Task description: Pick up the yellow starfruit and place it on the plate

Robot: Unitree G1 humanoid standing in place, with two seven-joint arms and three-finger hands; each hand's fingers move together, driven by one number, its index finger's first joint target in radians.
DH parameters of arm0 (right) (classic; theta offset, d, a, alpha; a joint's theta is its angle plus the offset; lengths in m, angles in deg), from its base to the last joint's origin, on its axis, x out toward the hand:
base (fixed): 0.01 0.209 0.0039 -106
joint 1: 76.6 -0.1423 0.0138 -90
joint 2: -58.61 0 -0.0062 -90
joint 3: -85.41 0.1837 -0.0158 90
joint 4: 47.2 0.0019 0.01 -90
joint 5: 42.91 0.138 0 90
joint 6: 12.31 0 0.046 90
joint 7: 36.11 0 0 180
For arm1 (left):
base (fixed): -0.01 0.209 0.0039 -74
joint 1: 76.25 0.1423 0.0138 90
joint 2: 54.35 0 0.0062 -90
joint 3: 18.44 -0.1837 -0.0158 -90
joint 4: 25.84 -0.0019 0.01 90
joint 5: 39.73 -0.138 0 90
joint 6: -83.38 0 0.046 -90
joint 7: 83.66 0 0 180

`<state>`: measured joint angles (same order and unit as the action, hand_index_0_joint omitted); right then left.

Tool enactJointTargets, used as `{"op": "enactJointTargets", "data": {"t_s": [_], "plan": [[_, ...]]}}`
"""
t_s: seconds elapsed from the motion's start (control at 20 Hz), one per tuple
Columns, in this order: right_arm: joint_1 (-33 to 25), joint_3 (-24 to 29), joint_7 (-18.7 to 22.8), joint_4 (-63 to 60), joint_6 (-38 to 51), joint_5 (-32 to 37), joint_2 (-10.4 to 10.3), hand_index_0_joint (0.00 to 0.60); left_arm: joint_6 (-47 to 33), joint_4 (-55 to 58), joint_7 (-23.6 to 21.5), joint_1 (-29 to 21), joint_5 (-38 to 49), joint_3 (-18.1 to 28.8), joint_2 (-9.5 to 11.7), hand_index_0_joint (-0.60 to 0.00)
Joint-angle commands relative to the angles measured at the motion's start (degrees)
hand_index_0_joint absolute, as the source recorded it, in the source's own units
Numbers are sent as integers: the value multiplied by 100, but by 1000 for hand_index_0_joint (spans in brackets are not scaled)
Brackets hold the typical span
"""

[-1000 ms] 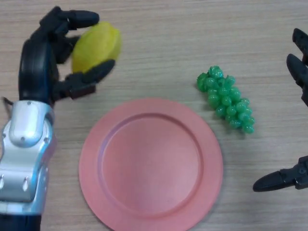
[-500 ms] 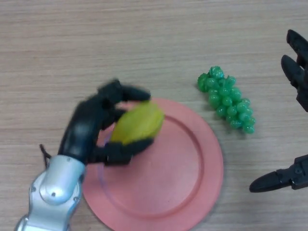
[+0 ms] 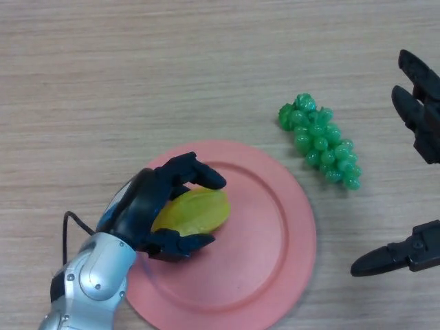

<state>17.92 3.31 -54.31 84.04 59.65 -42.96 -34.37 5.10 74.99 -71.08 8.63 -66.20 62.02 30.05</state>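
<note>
Head view: a pale wood-grain table point(image 3: 137, 69) fills the scene. On its near middle lies a round pink plate point(image 3: 275, 234) with a raised rim and a flat inner well. The left hand point(image 3: 141, 210), black with a silver forearm behind it, comes in from the near left corner and reaches over the plate's left rim. Its fingers point(image 3: 196, 172) arch over the far side of the yellow starfruit point(image 3: 196, 212), while the thumb curls under the fruit's near side, so the hand is clasped around the fruit. The starfruit sits over the left part of the plate's well, its long axis running left to right, with its right tip poking out past the fingers. Whether the fruit rests on the plate surface or hangs just above it cannot be told from this angle.

A bunch of green grapes point(image 3: 320, 141) lies on the table just beyond the plate's far right rim, apart from it, stretched diagonally from far left to near right.

The right hand point(image 3: 419, 117) shows at the right edge, well apart from the plate and the grapes. Its fingers stick out straight at the far right, the thumb points left lower down, and nothing lies between them: it is spread and empty.
</note>
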Motion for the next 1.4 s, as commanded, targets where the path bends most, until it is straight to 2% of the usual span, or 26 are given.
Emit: {"op": "enactJointTargets", "data": {"t_s": [0.05, 0.15, 0.2, 0.3, 0.35, 0.55, 0.6, 0.8, 0.95, 1.05, 1.3, 1.4], "plan": [[-144, 178, 160, 312, 713, 95, 133, 0, -700, 479, -35, -203, -51, 146, 49, 0], [-208, 79, 178, 350, 547, 105, 133, 0, -662, 714, 241, -304, -166, 167, 58, 0], [-273, 24, 190, 364, 480, 156, 144, 0, -950, 818, 354, -374, -214, 237, 104, 0], [-303, -58, 150, 364, 364, 207, 151, 0, -917, 1213, 742, -542, 348, 550, 178, 0], [-323, -66, 133, 379, 314, 239, 157, 0, -947, 1288, 783, -592, 531, 670, 227, 0], [-348, -24, 105, 124, 605, 287, 162, 0, -301, 1736, 197, -861, 2297, 1538, 493, 0], [-424, 23, 113, 49, 552, 396, 194, 0, -176, 1752, -34, -796, 3025, 1871, 650, 0], [-548, 39, 144, -268, 761, 457, 238, 0, 239, 1707, -101, -375, 5149, 2743, 1022, 0], [-621, -54, 153, -468, 836, 464, 244, 0, 114, 1919, -314, -178, 5362, 2924, 1092, 0], [-602, -145, 176, -578, 971, 400, 216, 0, -251, 1940, -450, 10, 4980, 2777, 934, 0], [-721, -356, 238, -760, 1022, 212, 192, 0, 252, 2289, -601, 44, 4815, 2666, 865, 0], [-791, -360, 287, -753, 888, 234, 175, 0, 122, 2140, -569, -12, 4503, 2507, 847, 0]]}}
